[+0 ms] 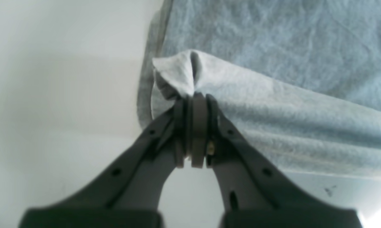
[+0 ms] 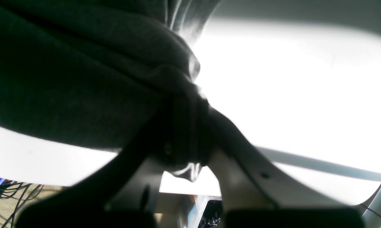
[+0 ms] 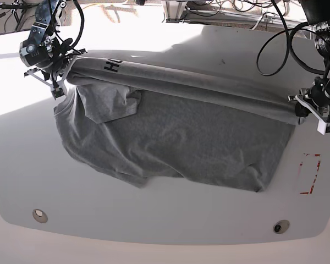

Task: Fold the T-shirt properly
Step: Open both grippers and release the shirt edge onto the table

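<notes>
Grey T-shirt (image 3: 198,137) edge pinched in fully closed left gripper (image 1: 193,95) and right gripper (image 2: 185,98).

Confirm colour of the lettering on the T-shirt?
Black, on the heather-grey T-shirt; lettering shows best in the base view.

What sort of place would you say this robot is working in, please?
Probably a robotics lab: a bare white table carrying only the T-shirt, loose cables behind it, and a red-marked rectangle on the tabletop.
</notes>
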You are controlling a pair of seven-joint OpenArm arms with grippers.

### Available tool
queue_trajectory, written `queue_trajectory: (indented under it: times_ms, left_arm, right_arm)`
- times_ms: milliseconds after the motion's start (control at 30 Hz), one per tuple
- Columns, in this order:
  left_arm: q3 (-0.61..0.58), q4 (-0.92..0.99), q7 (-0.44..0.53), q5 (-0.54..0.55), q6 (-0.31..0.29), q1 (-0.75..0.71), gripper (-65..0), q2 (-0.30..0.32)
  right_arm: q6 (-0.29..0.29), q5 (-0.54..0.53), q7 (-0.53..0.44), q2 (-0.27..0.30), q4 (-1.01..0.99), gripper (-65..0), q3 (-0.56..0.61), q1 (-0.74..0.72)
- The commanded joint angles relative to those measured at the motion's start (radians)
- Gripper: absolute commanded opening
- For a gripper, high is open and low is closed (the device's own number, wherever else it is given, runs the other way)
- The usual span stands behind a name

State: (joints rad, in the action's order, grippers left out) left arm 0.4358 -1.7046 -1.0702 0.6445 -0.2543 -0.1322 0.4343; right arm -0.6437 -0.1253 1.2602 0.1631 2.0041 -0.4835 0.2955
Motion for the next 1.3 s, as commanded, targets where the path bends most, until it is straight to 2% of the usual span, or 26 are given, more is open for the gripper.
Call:
queue_trajectory:
  times_ms: [0,67,133,200,267,400,467,533,700,800,1067,1167,1267]
  left_arm:
    - [0.007,0.008,0.025,-0.002,0.003,0.026,-65.0,0.030]
    - [0.007,0.022,0.025,-0.002,0.003,0.036,-65.0,0.030]
    - [0.002,0.039,0.025,-0.002,0.003,0.050,-64.9,0.030]
    - [-0.021,0.051,0.025,-0.002,0.003,0.064,-60.8,0.033]
    - [-0.055,0.067,0.025,-0.002,0.003,0.076,-53.1,0.050]
    - [-0.122,0.104,0.025,-0.002,0.010,0.105,-32.6,0.068]
    - [-0.131,0.122,0.025,-0.002,0.010,0.121,-24.7,0.070]
    - [-0.134,0.140,0.025,-0.002,0.010,0.136,-20.7,0.070]
    - [-0.136,0.142,0.021,0.004,0.005,0.171,-20.6,0.071]
    - [-0.134,0.116,0.021,0.004,0.005,0.194,-20.6,0.073]
    - [-0.133,0.008,0.021,0.004,0.003,0.190,-20.6,0.065]
    - [-0.133,0.002,0.026,0.004,0.003,0.154,-20.6,0.051]
    - [-0.133,0.004,0.026,-0.001,0.003,0.144,-20.6,0.024]
  right_arm:
    - [-0.001,0.019,0.005,0.013,-0.004,-62.9,-0.007,0.003]
    - [0.000,0.020,0.005,0.013,-0.006,-62.5,-0.005,0.005]
    - [0.002,0.023,0.005,0.013,-0.009,-58.5,-0.002,0.005]
    - [0.003,0.025,0.005,0.013,-0.009,-51.2,-0.002,0.005]
    - [0.005,0.025,0.005,0.013,-0.009,-41.7,-0.004,0.005]
    - [0.005,0.023,0.005,0.013,-0.004,-22.8,-0.007,0.005]
    - [0.005,0.019,0.005,0.013,-0.003,-16.2,-0.008,0.005]
    - [0.005,0.019,0.005,0.013,0.001,-11.9,-0.008,0.005]
    - [-0.003,0.016,0.005,0.010,0.027,-11.1,-0.010,0.001]
    - [-0.003,-0.026,0.005,-0.012,0.028,-11.1,-0.016,-0.005]
    - [0.003,-0.383,0.005,-0.024,0.021,-11.3,-0.082,-0.023]
    - [0.003,-0.494,0.005,-0.035,0.021,-11.3,-0.099,-0.023]
    - [0.003,-0.549,0.005,-0.058,0.021,-11.3,-0.120,-0.023]
